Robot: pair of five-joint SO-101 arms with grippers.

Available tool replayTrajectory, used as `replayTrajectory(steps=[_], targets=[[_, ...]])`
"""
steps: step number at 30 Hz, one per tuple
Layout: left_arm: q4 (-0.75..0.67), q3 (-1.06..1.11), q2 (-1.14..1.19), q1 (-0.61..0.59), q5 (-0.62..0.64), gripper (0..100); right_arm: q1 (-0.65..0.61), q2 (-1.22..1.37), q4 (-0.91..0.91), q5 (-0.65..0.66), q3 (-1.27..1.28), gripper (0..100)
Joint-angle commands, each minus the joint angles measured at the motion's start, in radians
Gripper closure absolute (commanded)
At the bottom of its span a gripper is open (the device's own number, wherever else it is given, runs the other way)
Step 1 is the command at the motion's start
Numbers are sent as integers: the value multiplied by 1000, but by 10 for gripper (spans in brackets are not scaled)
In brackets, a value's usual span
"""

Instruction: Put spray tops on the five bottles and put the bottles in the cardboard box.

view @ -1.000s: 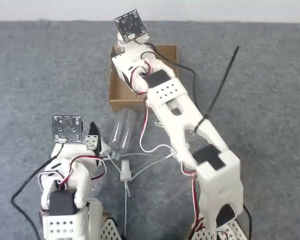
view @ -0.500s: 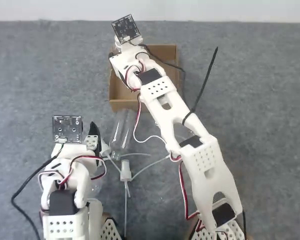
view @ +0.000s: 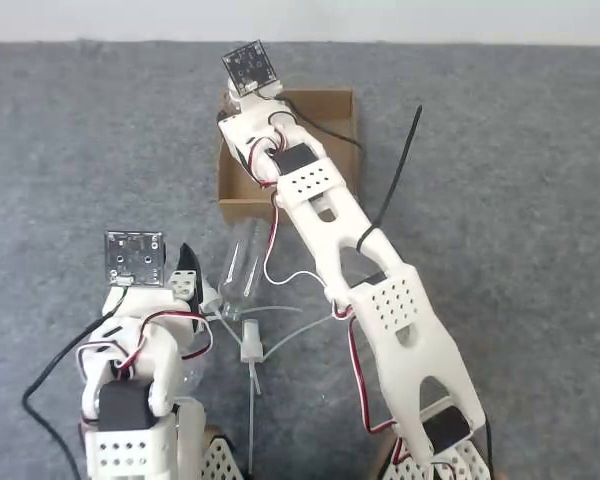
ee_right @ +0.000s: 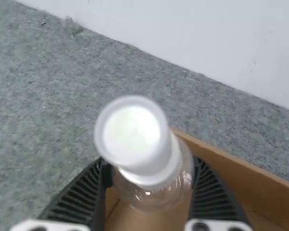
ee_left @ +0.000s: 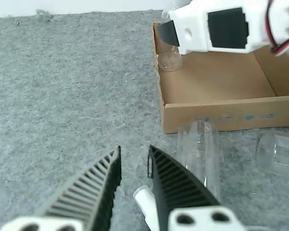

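Cardboard box (view: 348, 125) sits by the far edge of the table.

High view: the right arm is stretched across the table, and the right gripper (view: 242, 100) is over the box's far left corner, presumably so its load goes down inside the walls. The left gripper (view: 187, 272) is parked toward the near edge, just beside a lying bottle (view: 242, 265) and a loose spray top (view: 251, 340), which are likely the next pair to assemble.

Left wrist view: the left gripper's jaws are slightly apart with nothing between them, pointed past the lying bottle toward the box. The held bottle (ee_left: 169, 60) hangs inside the box's far corner, and the box floor is otherwise bare.

Right wrist view: the right gripper is clamped on the held bottle, its white round end toward the camera. I cannot tell whether that end is a spray top.
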Motion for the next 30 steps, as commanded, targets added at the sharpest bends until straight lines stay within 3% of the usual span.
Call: replayTrajectory(steps=[1, 7, 13, 30], targets=[[-26, -18, -14, -5, 12, 914, 21, -4, -22, -3, -91, 890], [-26, -18, -14, -5, 11, 914, 22, 65, -21, -2, -157, 882], [-23, -18, -14, -5, 8, 914, 21, 82, -21, -2, -163, 762], [-12, -21, -14, -5, 6, 914, 16, 90, -85, 2, -192, 760]])
